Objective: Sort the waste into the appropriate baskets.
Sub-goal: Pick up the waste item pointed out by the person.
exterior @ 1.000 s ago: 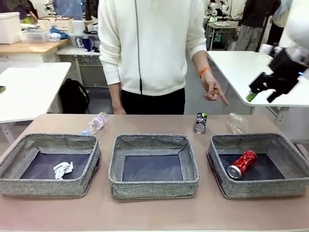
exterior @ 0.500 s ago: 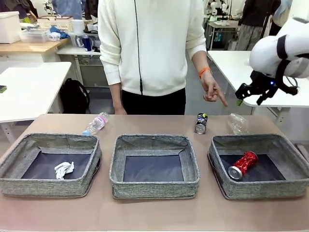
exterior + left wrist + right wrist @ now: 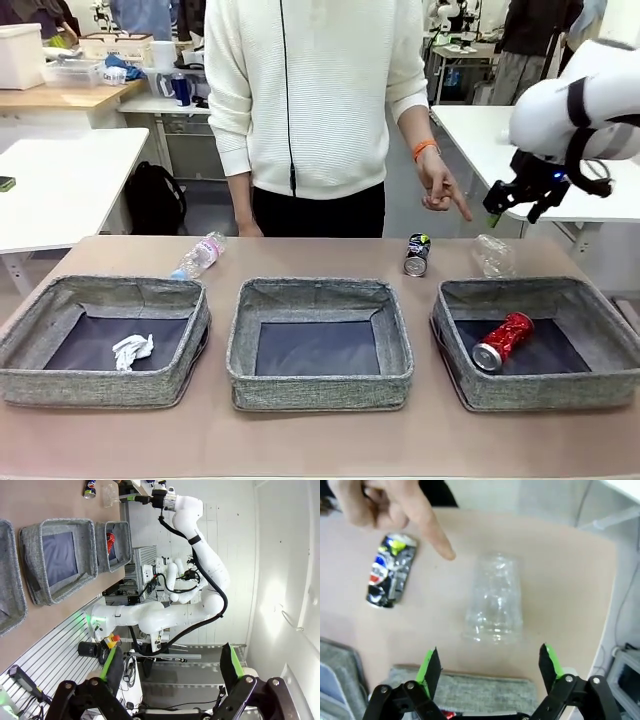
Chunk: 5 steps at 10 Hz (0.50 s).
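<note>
My right arm (image 3: pixel 552 110) is white and rounded, built of smooth bulging shells; a black band (image 3: pixel 577 100) rings it near the wrist; a thin black cable (image 3: pixel 222 602) runs loose along its side. My right gripper (image 3: pixel 505 208) is black and angular, its slim fingers faced with bright green pads (image 3: pixel 428 666); my left gripper (image 3: pixel 171 664) looks the same: black linkage bars, round pivot pins at the knuckles, green strips down each finger's inner face.

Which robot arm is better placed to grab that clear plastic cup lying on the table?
Right. Its open right gripper hovers above the clear plastic cup, while the left gripper is aimed away from it.
</note>
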### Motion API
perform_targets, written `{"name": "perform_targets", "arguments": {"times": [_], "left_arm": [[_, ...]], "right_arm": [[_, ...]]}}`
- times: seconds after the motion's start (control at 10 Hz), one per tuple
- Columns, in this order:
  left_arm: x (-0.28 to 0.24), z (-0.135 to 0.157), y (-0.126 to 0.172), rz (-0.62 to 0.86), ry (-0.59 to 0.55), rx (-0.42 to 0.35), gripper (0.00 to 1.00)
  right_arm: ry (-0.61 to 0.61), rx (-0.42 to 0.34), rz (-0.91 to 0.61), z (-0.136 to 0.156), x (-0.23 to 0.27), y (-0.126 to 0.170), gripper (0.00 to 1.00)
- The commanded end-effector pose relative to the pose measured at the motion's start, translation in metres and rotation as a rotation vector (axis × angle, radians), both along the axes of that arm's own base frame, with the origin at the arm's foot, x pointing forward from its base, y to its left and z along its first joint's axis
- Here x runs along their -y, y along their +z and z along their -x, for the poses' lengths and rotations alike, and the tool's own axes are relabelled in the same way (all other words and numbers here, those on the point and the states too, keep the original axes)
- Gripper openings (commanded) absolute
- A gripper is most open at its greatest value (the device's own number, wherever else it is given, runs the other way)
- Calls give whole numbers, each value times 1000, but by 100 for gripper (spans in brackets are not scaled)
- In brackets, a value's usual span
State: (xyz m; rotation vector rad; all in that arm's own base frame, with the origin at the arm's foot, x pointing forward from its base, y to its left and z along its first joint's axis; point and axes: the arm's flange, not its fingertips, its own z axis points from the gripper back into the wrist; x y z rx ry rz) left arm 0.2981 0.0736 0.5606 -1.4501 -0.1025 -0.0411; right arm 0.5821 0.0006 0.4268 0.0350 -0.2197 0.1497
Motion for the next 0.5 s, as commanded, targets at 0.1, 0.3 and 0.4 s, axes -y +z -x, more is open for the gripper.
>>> {"name": "perform_targets", "arguments": {"times": [0.1, 0.3, 0.4], "left_arm": [[-1, 2, 2, 17, -10, 23, 100], [-1, 2, 2, 17, -10, 23, 100], [-1, 2, 2, 17, -10, 23, 100]], "right_arm": [[-38, -69, 42, -37, 2, -20, 100], [-50, -105, 61, -50, 5, -41, 100], [-90, -94, 69, -56, 9, -51, 100]]}}
